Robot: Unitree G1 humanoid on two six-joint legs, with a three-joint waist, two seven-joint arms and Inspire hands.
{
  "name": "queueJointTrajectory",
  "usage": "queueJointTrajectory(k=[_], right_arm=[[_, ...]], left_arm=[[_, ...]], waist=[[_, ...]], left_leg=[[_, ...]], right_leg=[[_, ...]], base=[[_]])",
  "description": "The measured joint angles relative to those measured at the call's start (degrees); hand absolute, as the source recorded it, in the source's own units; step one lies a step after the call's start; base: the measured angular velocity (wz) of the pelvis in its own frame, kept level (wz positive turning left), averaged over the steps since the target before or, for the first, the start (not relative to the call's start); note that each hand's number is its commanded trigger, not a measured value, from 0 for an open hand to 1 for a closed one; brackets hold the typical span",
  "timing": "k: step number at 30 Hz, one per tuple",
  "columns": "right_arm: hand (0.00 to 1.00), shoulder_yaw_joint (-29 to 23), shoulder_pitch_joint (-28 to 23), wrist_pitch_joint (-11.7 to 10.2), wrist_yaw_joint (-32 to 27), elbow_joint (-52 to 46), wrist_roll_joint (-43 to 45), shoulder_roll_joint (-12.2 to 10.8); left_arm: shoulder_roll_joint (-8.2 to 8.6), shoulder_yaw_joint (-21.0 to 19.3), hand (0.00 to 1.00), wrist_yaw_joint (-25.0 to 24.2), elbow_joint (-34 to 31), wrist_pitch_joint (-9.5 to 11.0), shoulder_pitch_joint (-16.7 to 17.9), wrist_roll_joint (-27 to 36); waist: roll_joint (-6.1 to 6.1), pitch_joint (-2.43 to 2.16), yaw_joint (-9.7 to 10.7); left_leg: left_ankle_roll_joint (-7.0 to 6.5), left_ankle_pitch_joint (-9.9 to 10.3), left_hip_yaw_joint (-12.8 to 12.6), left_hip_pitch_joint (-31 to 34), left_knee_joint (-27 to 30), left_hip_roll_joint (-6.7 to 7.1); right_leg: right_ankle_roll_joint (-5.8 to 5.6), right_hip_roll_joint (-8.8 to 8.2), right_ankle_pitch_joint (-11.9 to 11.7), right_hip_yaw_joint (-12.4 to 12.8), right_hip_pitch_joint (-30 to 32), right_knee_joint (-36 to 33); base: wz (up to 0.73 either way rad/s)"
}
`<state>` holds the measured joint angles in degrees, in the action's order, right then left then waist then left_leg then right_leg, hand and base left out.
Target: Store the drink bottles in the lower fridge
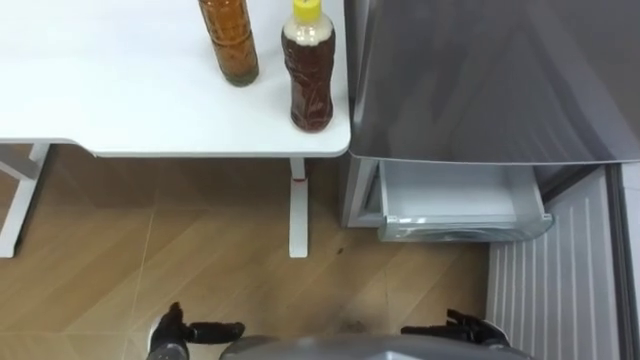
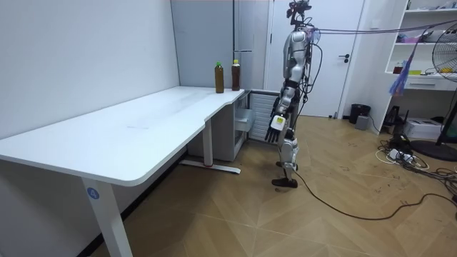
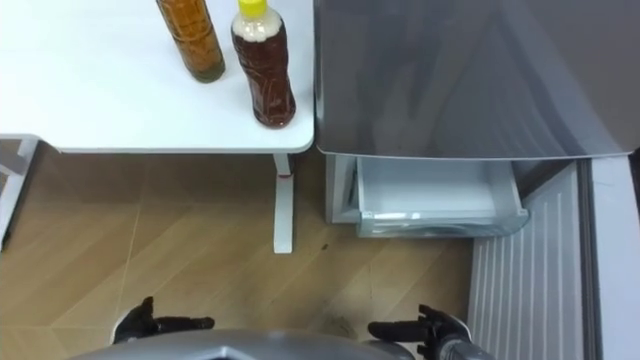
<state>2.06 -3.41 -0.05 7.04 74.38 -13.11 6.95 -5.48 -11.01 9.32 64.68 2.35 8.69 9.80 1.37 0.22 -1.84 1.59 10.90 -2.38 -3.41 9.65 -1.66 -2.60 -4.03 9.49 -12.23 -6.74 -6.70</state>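
Two bottles stand upright on the tabletop [image 1: 120, 90], both at its right end beside the fridge [image 1: 490, 80]. The yellow-capped bottle [image 1: 308, 75] holds a dark brown drink and stands close to the tabletop's right edge, a little back from the front right corner. The second bottle [image 1: 229, 40] holds a lighter amber drink and stands just left of the first and farther from the front edge. A narrow gap shows between them. Its cap is cut off by the top of the eye views. In the room view both bottles stand at the tabletop's far end, next to the grey fridge.

Neither bottle is in a hand. The left hand [image 1: 200, 330] shows at the bottom edge of the eye views, low over the floor [image 1: 200, 260], fingers extended and relaxed, holding nothing. The right hand [image 1: 460, 325] shows at the bottom right in the same condition, released and empty. Both hands are well apart from the bottles.

The fridge touches or nearly touches the tabletop's right edge. Its lower part is open: a pale drawer [image 1: 455, 200] projects forward below the grey top, and nothing shows inside it. A white ribbed panel [image 1: 550, 280] runs along the drawer's right side toward the robot.

The room view shows the robot standing upright on the wooden floor, facing the fridge and the tabletop's far end.
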Motion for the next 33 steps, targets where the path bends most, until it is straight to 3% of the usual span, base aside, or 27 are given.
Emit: queueJointTrajectory(k=[5,10,17,21,26,28,31,33], right_arm=[[0.00,-1.23,0.01,0.15,0.01,0.61,0.11,0.03],[0.00,-1.21,-0.30,0.12,-0.07,0.63,0.19,0.07],[0.00,-1.78,-0.11,0.12,-1.10,0.59,2.52,0.07],[0.00,-2.21,-0.66,-0.46,-2.16,0.09,2.65,0.09],[0.00,-2.16,-1.15,-1.36,-2.65,-1.90,3.98,0.19],[0.00,-2.17,-1.29,-1.94,-2.73,-2.01,4.56,0.20],[0.00,-2.21,-1.37,-2.85,-3.25,-2.01,4.58,0.23],[0.00,-2.23,-1.74,-3.20,-3.24,-2.09,4.14,0.41]], left_arm=[[-0.20,-6.04,0.00,5.87,-1.80,0.13,0.48,10.33],[-0.31,-7.40,0.00,10.35,-2.89,2.08,0.11,17.95],[-0.30,-9.78,0.00,17.07,-8.84,2.93,0.29,30.92],[-0.23,-10.84,0.00,21.57,-14.30,4.89,0.46,32.33],[-0.34,-10.73,0.00,30.37,-26.79,9.59,-0.07,31.00],[-0.36,-10.73,0.00,33.64,-32.84,9.90,-0.03,28.73],[-1.32,-10.49,0.00,36.93,-38.72,13.51,-0.25,26.31],[-2.24,-10.22,0.00,38.37,-40.70,14.31,-0.28,25.51]], waist=[[0.11,-0.02,-0.30],[0.16,-0.25,-1.29],[0.16,-0.28,-1.88],[-0.10,-0.28,-1.95],[-0.48,-0.25,-1.67],[-0.51,-0.24,-1.60],[-0.81,-0.29,-1.44],[-1.07,-0.28,-1.44]], left_leg=[[-0.01,-0.01,0.84,-0.05,0.18,0.16],[-0.01,0.00,0.86,-0.06,0.16,0.18],[-0.01,0.00,0.81,-0.24,0.17,0.19],[-0.02,0.00,0.83,-0.40,0.18,0.19],[-0.10,0.07,1.29,-0.24,0.16,0.20],[-0.10,0.07,1.57,-0.06,0.26,0.23],[-0.12,0.05,1.82,-0.19,0.21,0.34],[-0.13,0.05,1.81,-0.22,0.19,0.36]], right_leg=[[-0.06,-0.13,0.08,-0.94,-0.20,-0.06],[-0.05,-0.13,0.08,-0.67,-0.22,-0.12],[-0.04,-0.13,0.07,-0.70,-0.58,-0.22],[-0.04,-0.13,0.06,-0.54,-0.56,-0.48],[-0.04,-0.13,0.06,-0.56,-0.41,-1.02],[-0.03,-0.10,0.06,-0.44,-0.18,-1.03],[-0.03,-0.13,0.06,-0.34,-0.29,-0.98],[-0.03,-0.13,0.06,-0.16,-0.18,-0.98]], base=[[0.11],[-0.01],[0.00],[0.00],[-0.01],[0.00],[-0.01],[-0.04]])
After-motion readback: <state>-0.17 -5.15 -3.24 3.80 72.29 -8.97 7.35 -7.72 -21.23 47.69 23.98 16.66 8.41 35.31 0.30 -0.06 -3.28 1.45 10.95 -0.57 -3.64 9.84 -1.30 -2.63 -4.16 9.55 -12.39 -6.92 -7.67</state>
